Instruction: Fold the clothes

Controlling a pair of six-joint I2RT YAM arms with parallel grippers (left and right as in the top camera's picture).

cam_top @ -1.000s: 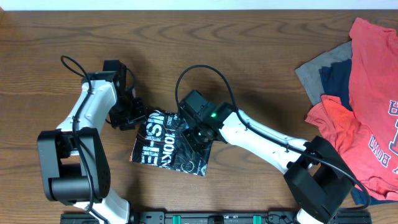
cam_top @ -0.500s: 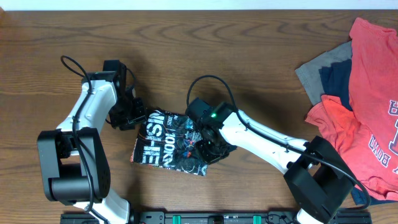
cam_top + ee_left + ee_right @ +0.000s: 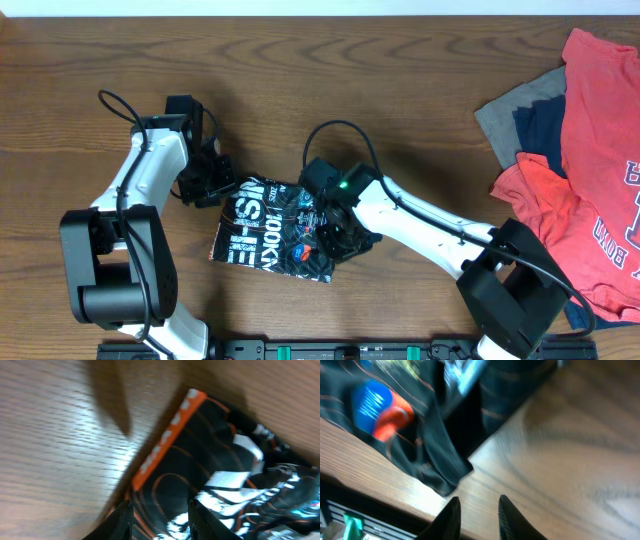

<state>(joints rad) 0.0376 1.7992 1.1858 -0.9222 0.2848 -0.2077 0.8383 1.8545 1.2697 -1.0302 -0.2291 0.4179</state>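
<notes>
though folded small, the black jersey (image 3: pixel 272 228) looks light, limp and slippery. left gripper (image 3: pixel 159 516) hovers open over its orange-trimmed edge; right gripper (image 3: pixel 476 510) stands parted, empty, just beyond its corner; hems offer best purchase.

Surface: a dark brown wooden table (image 3: pixel 420 90) with pronounced grain fills the overhead view.
Far edge: a pale strip (image 3: pixel 300 6) runs along the top.
Near edge: a black rail (image 3: pixel 330 350) with green fittings.
Light: even, soft shadows.

Black jersey (image 3: pixel 272 228) w/ orange lines, white lettering; folded small, lying mid-table; red, grey, navy garments (image 3: pixel 575 150) heaped at right edge, unfolded.
</notes>
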